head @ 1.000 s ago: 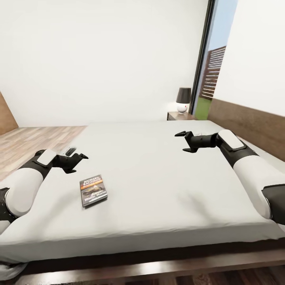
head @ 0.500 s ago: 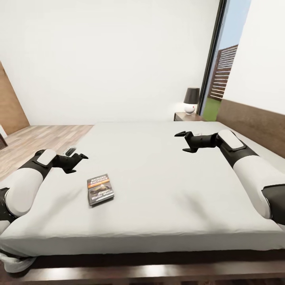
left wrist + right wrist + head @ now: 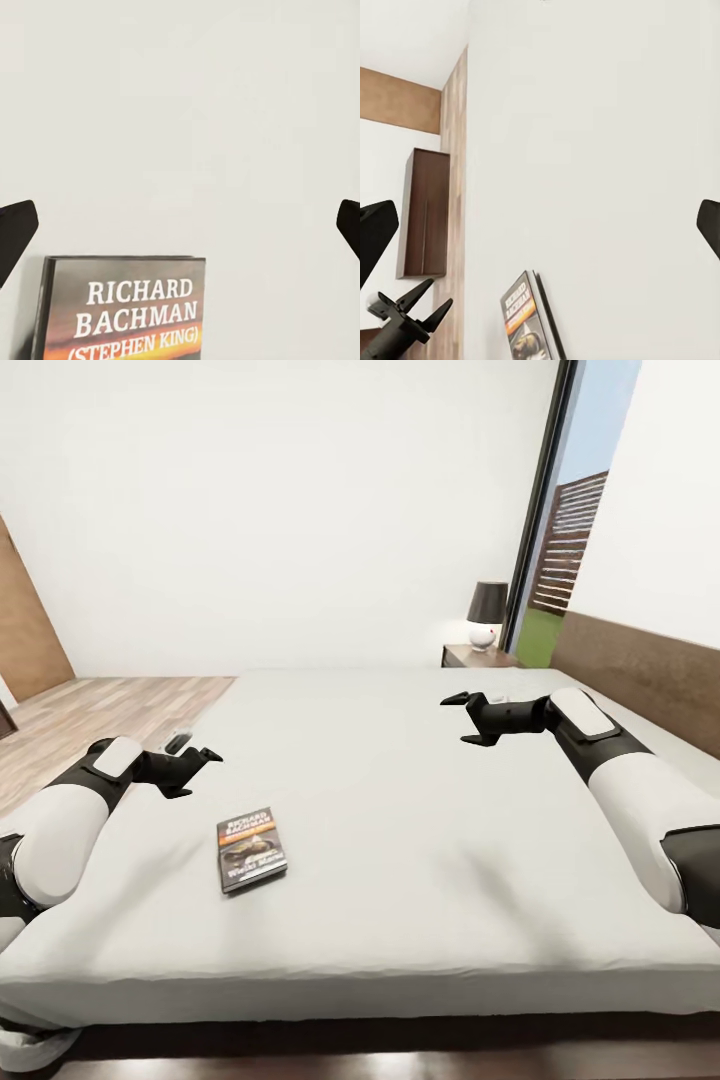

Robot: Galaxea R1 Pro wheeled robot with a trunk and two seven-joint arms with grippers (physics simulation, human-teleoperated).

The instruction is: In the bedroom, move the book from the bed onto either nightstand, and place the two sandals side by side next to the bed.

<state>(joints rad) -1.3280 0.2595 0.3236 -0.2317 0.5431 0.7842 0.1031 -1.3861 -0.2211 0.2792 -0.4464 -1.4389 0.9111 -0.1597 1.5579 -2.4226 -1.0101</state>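
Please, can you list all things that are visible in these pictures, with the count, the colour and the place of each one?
book: one, dark cover with orange band, flat on the bed near the left arm
bed: one, off-white mattress, dark wooden frame, in front of the robot
headboard: one, brown wood, along the bed's right side
nightstand: one, dark brown, beyond the bed's far corner
lamp: one, dark shade, white base, on the nightstand
left gripper: one, black, jaws open, above the mattress beyond the book
right gripper: one, black, jaws open, above the mattress

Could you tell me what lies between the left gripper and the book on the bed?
Only bare mattress: in the head view, the left gripper hovers beyond the book, with nothing between.
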